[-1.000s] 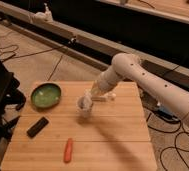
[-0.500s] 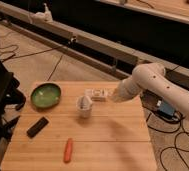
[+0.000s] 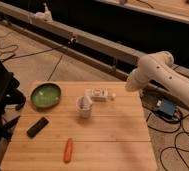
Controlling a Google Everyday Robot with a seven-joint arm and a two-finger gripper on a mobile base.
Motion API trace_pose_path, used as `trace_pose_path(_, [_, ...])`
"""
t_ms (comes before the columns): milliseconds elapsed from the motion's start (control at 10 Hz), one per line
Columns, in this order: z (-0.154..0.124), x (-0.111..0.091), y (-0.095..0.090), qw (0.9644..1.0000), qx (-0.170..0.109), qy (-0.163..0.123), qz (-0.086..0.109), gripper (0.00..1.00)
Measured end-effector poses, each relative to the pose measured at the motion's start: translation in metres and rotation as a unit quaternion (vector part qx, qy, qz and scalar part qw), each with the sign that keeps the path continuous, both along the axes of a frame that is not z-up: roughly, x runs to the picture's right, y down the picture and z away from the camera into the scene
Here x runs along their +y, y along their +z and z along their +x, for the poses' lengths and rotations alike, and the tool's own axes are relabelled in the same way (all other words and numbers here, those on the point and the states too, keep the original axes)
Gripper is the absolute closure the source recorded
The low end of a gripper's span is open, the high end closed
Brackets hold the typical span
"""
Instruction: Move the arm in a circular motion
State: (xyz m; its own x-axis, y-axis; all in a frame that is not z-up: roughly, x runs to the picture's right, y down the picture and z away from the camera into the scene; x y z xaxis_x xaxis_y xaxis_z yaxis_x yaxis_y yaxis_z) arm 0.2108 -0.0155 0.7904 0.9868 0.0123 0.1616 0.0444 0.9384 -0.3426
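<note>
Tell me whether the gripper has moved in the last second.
Yes. The gripper has swung rightward, from just right of the white cup a second ago to well right of it, farther from the green bowl.

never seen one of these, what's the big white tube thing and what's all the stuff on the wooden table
The white tube is a robot arm, built of thick jointed segments. It reaches in from the right and ends in a small claw that sits over the far right of the wooden table. There is a single camera, looking down at the table from the near side. On the table lie a green bowl at the far left, a white cup near the middle well left of the claw, a dark flat block in front of the bowl, and an orange carrot near the front edge. Nothing appears to be held.
</note>
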Motion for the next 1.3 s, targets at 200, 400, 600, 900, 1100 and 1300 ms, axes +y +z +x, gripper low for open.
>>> trace_pose_path(200, [-0.019, -0.025, 0.021, 1.0, -0.002, 0.006, -0.002, 1.0])
trace_pose_path(400, [-0.061, -0.038, 0.036, 0.9995, -0.032, -0.003, -0.006, 1.0])
trace_pose_path(600, [-0.111, -0.035, 0.038, 0.9963, -0.081, -0.026, -0.013, 1.0])
trace_pose_path(900, [-0.176, -0.005, 0.017, 0.9833, -0.164, -0.074, -0.029, 1.0])
trace_pose_path(1100, [-0.181, 0.028, -0.004, 0.9756, -0.199, -0.082, -0.045, 1.0])
trace_pose_path(1300, [-0.151, 0.057, -0.021, 0.9761, -0.198, -0.063, -0.063, 1.0])
